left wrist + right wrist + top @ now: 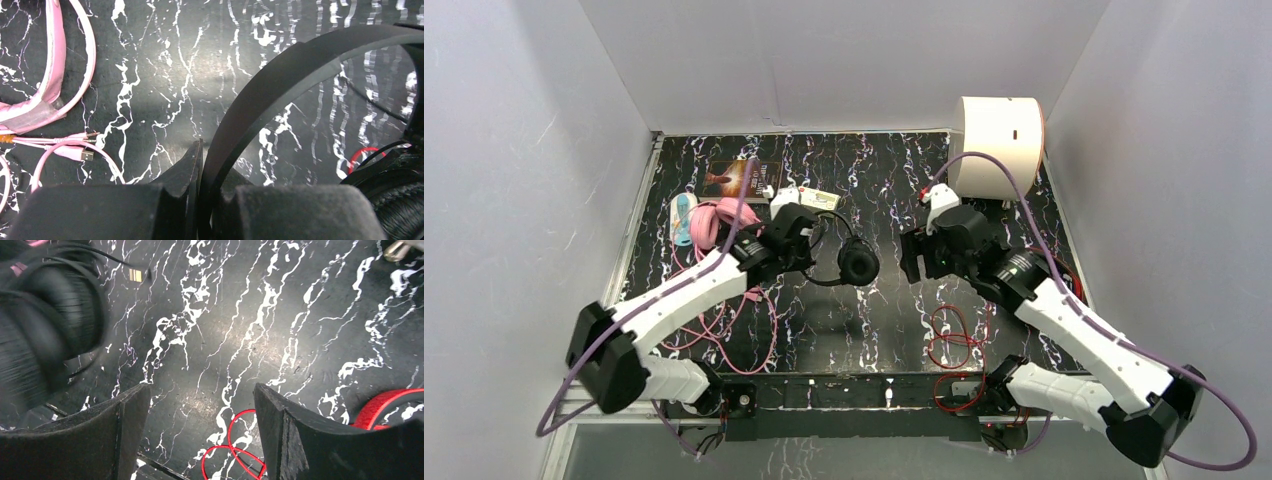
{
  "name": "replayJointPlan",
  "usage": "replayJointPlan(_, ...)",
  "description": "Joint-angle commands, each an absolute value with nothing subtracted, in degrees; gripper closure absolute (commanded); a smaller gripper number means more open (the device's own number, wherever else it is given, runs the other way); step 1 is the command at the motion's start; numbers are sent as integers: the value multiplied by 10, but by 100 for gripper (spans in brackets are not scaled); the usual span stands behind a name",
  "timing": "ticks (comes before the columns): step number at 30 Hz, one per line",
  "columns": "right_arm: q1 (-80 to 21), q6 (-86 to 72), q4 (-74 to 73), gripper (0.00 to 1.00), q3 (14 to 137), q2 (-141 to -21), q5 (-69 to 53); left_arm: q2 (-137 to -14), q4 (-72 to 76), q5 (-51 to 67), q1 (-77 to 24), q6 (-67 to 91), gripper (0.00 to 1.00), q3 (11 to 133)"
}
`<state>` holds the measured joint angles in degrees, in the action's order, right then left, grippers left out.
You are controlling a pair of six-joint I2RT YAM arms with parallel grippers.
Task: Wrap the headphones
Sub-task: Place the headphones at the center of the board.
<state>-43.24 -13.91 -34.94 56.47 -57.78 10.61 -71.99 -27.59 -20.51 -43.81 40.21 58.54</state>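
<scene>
The table (pixel 864 170) is a black slab veined with white like marble, set between pale walls. At its far left lies a pink headset (pixel 704 222), with a small white-and-blue object (pixel 682 215) just beside it on the left. The pink cable (pixel 744 320) trails from there in loose loops toward the near left edge. A dark picture card (pixel 742 180) and a small white tag (pixel 819 197) lie at the far side. A white drum (pixel 999 145) stands in the far right corner. Near right of centre a red cable (pixel 949 340) lies in coils, and a red headset (pixel 385 405) rests on the right.
</scene>
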Motion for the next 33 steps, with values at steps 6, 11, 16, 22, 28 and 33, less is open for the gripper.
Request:
replayJointPlan(6, -434, -130, -318, 16, 582, -502, 138, -911, -151, -229, -419, 410, 100, 664)
replayJointPlan(11, -433, -123, -324, 16, 581, -497, 138, -1056, -138, -235, -410, 397, 100, 760)
replayJointPlan(16, -434, -122, -311, 16, 578, -483, 130, -1176, -116, -279, -410, 352, 100, 858)
replayJointPlan(22, -434, -123, -302, 16, 565, -476, 117, -1279, -104, -319, -409, 303, 100, 961)
replayJointPlan(28, -434, -117, -318, 15, 576, -477, 119, -1363, -100, -344, -405, 260, 100, 1042)
replayJointPlan(33, -434, -109, -316, 15, 585, -468, 119, -1417, -114, -378, -404, 213, 99, 1115)
